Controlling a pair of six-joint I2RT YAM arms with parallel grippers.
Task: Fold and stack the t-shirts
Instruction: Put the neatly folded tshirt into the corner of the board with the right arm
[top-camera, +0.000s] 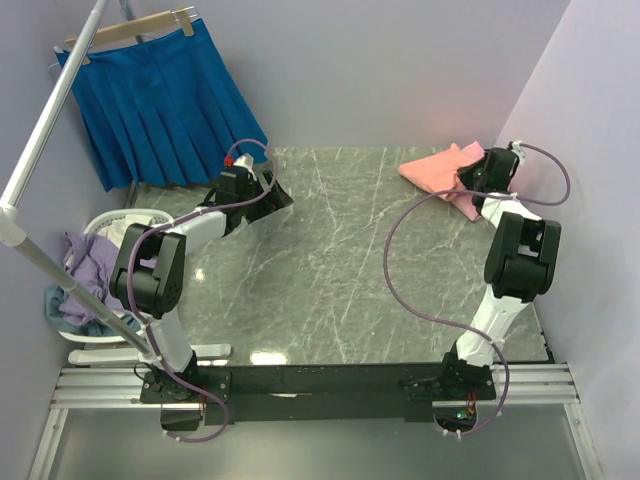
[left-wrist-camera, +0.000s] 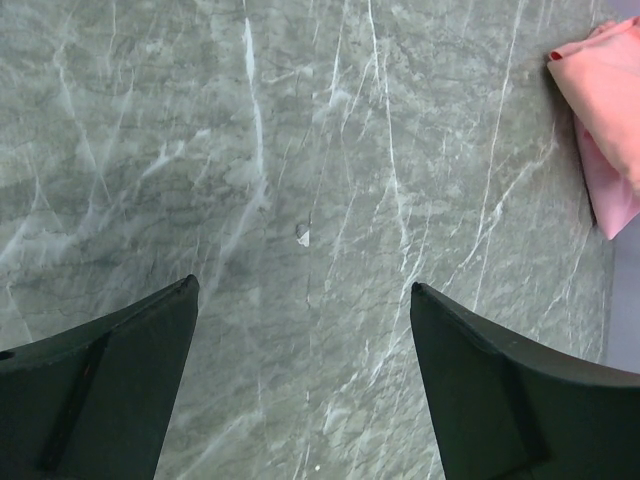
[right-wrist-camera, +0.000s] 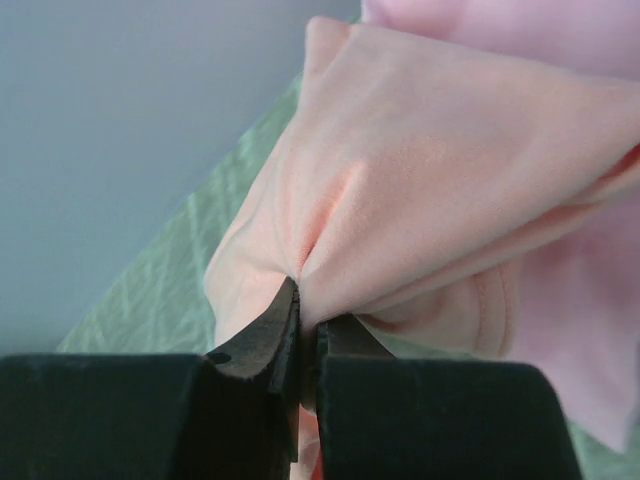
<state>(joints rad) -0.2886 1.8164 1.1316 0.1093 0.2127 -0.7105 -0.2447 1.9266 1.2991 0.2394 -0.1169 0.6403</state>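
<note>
– Right end effector (right-wrist-camera: 300, 300) is clenched on a bunched fold of the salmon tee (right-wrist-camera: 420, 180); the cloth puckers right at the tips.
– Where does that sit?
– At the far right corner of the bench (top-camera: 330, 260), close to the wall. Both shirts lie there in one loose heap. The salmon tee seems to lie over the lighter pink tee (right-wrist-camera: 590, 330), and neither is spread flat. My guess is that the pinch is meant to set the salmon tee straight on the heap in the corner, where it is to stay.
– And the other arm?
– Left end effector (left-wrist-camera: 305, 290) hangs released, fingers wide, over bare bench well apart from the heap, holding nothing. It is probably waiting while the right arm finishes with the heap.
– What can't you make out?
– Whether the pinch has one layer or some pink cloth too. The right wrist view is too close, and from above the arm covers the spot. Collars, sleeves and hems are lost in the folds. The left wrist view catches only a corner of the heap.
– Anything else around?
– A blue skirt (top-camera: 160, 100) on a hanger at far left, and a basket (top-camera: 105, 222) of other clothes beside the bench.
</note>
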